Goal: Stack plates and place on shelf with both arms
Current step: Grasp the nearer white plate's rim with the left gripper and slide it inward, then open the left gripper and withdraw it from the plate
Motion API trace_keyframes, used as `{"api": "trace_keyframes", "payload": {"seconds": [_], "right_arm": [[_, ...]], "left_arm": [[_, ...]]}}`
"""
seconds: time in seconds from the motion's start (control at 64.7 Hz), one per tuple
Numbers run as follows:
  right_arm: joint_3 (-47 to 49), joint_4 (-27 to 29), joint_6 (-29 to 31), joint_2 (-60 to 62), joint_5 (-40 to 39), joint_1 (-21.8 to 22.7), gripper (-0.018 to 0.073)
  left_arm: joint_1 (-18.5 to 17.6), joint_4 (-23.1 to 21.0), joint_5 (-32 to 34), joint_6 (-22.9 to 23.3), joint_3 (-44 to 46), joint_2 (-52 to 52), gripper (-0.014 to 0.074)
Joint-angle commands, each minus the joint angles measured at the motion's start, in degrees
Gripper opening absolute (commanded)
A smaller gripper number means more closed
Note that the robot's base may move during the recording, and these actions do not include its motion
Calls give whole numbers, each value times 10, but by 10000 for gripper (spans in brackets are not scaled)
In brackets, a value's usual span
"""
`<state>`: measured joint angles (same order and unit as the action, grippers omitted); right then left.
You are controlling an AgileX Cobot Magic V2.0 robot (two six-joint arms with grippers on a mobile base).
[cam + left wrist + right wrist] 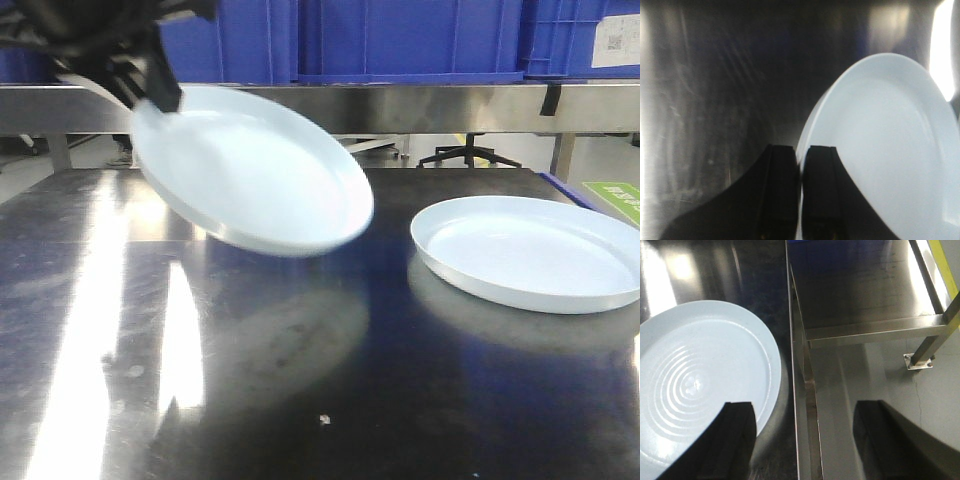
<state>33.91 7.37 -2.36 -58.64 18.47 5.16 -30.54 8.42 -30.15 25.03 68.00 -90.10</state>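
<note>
1. Black left end effector (801, 150) pinches the rim of one pale bluish-white glossy round plate (255, 170), holding it tilted above the dark reflective steel counter (300, 400).
2. Second identical plate (530, 255) lies flat on the counter, apart from the first.
3. Right end effector (805, 407) hangs spread wide, holding nothing, one finger over that plate's rim.
4. Blue plastic crates (410, 40) sit on the brushed steel shelf rail (450, 108) behind.

white glare is streaked down the dark tabletop (350, 400) at left. the raised plate (250, 170) is smeared by motion blur. the left wrist view is rendered dim and soft.
</note>
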Motion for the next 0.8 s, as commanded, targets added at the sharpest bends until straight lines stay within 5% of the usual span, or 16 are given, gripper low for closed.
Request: {"api": "trace_keyframes", "payload": {"seconds": [0.0, 0.371, 0.618, 0.788], "right_arm": [[21, -5, 4, 4, -31, 0, 528], [21, -5, 4, 4, -24, 0, 528], [21, -5, 4, 4, -24, 0, 528], [21, -5, 4, 4, -24, 0, 528]], "left_arm": [[-15, -3, 42, 3, 19, -1, 109], [-17, 16, 45, 3, 19, -53, 122], [-17, 62, 39, 3, 19, -58, 442], [-17, 117, -4, 3, 33, -57, 421]]}}
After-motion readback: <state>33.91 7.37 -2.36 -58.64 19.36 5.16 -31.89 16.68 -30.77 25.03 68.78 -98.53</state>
